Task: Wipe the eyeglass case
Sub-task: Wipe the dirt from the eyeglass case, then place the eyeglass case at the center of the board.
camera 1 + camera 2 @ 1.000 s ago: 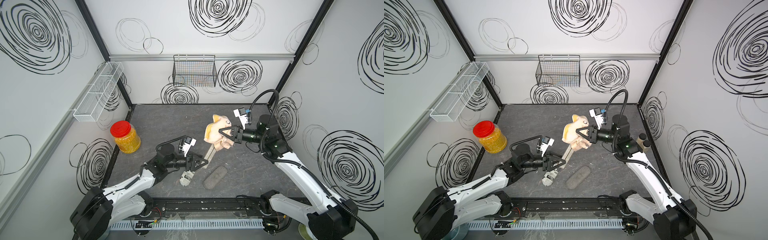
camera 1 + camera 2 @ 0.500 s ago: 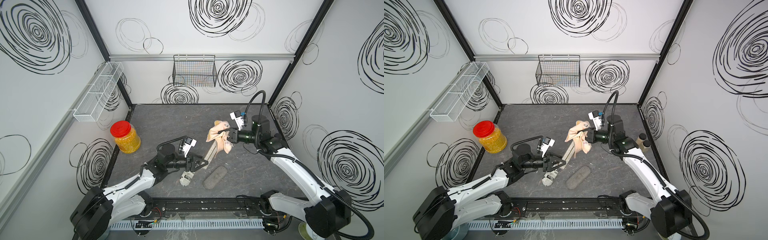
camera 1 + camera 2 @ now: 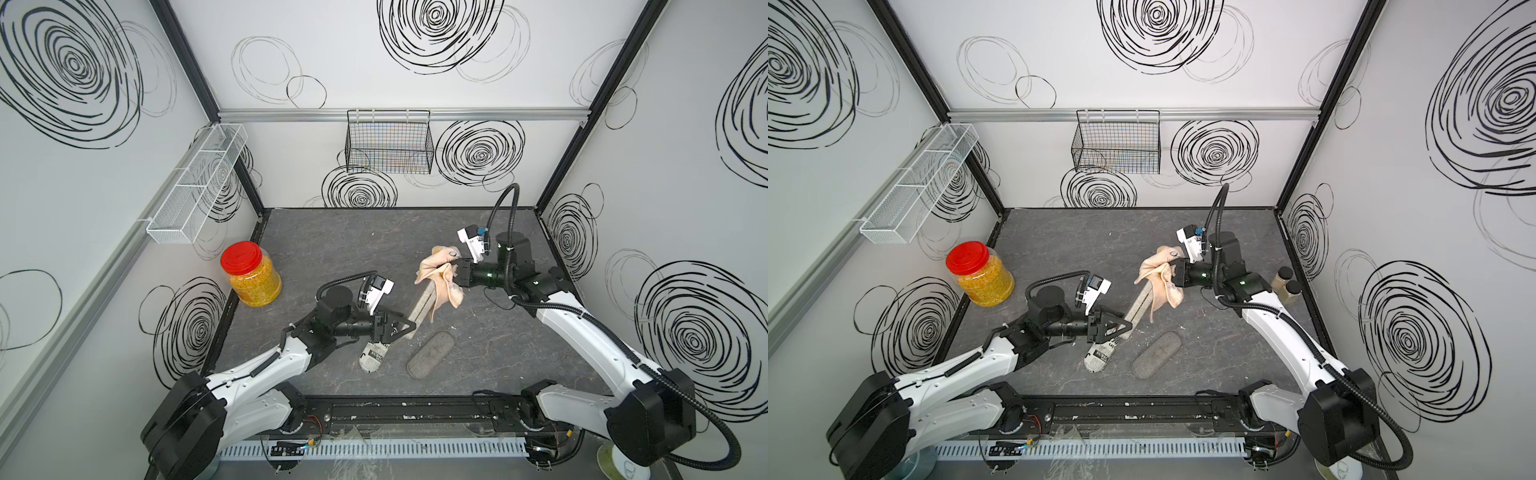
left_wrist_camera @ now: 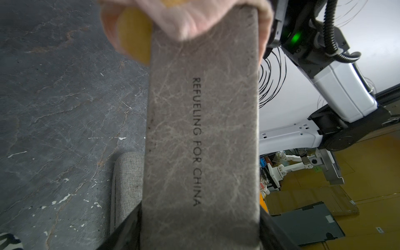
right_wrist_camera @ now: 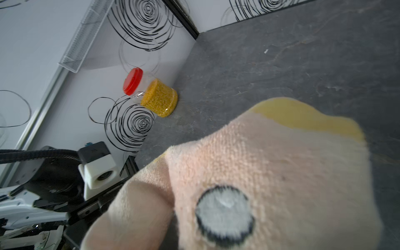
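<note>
Pink cloth (image 3: pixel 440 270) shifted slightly over eyeglass case (image 3: pixel 422 309)

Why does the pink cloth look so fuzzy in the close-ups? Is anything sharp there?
Left wrist view: the cloth is close to the lens and blurred; the eyeglass case lettering reads crisply. Right wrist view: the cloth looms soft; the jar behind is clearer. Top views: evenly lit, sharp.
</note>
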Available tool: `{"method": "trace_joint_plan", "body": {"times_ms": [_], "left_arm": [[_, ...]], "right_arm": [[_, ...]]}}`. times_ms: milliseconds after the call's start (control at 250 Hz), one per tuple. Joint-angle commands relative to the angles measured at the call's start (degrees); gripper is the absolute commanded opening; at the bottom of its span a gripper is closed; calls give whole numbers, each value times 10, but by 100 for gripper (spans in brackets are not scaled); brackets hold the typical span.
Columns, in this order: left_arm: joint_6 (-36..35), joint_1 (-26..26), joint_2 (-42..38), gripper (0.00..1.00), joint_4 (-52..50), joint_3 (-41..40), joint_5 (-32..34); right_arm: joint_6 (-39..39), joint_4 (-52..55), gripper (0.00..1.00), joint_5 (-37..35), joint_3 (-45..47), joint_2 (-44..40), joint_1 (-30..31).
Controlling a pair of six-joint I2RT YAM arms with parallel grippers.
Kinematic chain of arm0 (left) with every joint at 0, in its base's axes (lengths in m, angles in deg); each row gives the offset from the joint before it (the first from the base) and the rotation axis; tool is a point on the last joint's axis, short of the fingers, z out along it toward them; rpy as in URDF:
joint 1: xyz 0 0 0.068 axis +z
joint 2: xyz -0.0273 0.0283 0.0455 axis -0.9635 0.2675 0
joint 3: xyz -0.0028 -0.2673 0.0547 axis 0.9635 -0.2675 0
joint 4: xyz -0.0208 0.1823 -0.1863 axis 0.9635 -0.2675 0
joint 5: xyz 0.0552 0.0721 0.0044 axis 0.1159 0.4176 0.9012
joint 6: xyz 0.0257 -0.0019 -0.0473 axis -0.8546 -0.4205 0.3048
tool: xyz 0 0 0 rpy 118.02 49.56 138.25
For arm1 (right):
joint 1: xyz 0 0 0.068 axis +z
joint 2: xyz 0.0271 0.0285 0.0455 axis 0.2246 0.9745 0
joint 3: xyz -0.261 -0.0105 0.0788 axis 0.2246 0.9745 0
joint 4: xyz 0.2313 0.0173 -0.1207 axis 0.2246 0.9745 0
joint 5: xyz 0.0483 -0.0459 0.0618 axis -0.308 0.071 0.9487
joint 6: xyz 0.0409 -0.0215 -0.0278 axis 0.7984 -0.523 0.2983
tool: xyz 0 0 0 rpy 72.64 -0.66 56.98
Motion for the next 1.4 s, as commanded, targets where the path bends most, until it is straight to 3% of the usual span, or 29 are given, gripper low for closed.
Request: {"method": "trace_joint_plan", "body": {"times_ms": [0, 228, 376, 635, 907, 1398], "left_arm": [[-45, 8, -28, 64, -2, 41, 24], [-89, 50, -68, 64, -126, 56, 139], [-129, 65, -71, 63, -258, 83, 284], [-127, 76, -4, 62, -396, 113, 523], [-141, 101, 84, 63, -398, 124, 599], [-167, 121, 196, 65, -368, 152, 629]], "right_arm": [[-32, 37, 2, -83, -12, -12, 1], [-61, 75, 1, -194, -7, -42, 1], [-75, 65, 1, -213, 14, -82, -2], [-83, 55, 1, -223, 45, -134, -6], [-85, 37, 1, -213, 75, -153, -10], [-78, 9, 1, -169, 101, -152, -13]]}}
